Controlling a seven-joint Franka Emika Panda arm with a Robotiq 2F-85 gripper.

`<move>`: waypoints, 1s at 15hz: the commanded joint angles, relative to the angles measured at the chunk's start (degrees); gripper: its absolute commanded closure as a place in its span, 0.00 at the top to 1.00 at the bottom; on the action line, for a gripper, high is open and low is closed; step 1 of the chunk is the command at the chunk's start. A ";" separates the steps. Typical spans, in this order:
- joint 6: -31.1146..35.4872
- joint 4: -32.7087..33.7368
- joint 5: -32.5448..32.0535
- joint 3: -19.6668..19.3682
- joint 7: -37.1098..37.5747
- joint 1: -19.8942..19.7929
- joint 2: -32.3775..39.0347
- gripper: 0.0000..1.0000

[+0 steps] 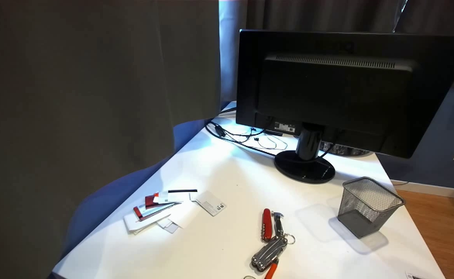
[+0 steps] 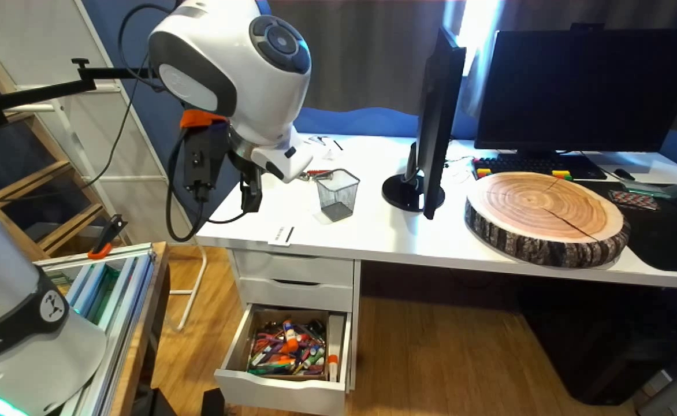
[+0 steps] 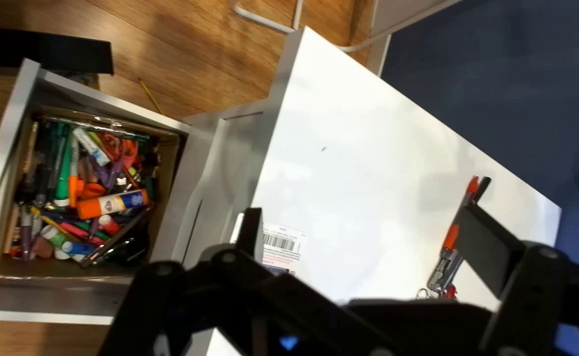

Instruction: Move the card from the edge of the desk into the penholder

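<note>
The card (image 2: 281, 236), white with dark print, lies at the front edge of the white desk (image 2: 367, 236) and seems to stick out a little past it. In the wrist view the card (image 3: 283, 244) is partly hidden behind a finger. Only its corner shows in an exterior view (image 1: 415, 276). The penholder (image 1: 368, 209), a dark grey mesh cup, stands upright on the desk and looks empty; it also shows in an exterior view (image 2: 338, 193), out of the wrist view. My gripper (image 3: 368, 235) is open and empty above the desk; it also shows in an exterior view (image 2: 250, 193).
A monitor (image 1: 327, 93) stands behind the penholder. Tools (image 1: 269, 248) and a red knife (image 1: 266, 224) lie mid-desk. Other cards lie at the far side. An open drawer (image 2: 283, 393) with pens juts out below. A wood slab (image 2: 546, 202) lies further along.
</note>
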 commanded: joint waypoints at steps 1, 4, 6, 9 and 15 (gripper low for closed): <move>-0.46 1.47 15.18 1.28 -11.94 -1.17 5.35 1.00; -1.15 2.53 23.92 2.26 -21.35 -1.95 10.93 1.00; -1.60 3.26 27.34 2.61 -26.09 -2.46 14.71 1.00; -0.62 4.87 31.78 2.73 -32.58 -2.61 20.52 1.00; 2.08 10.22 46.35 1.21 -46.64 -1.20 31.04 1.00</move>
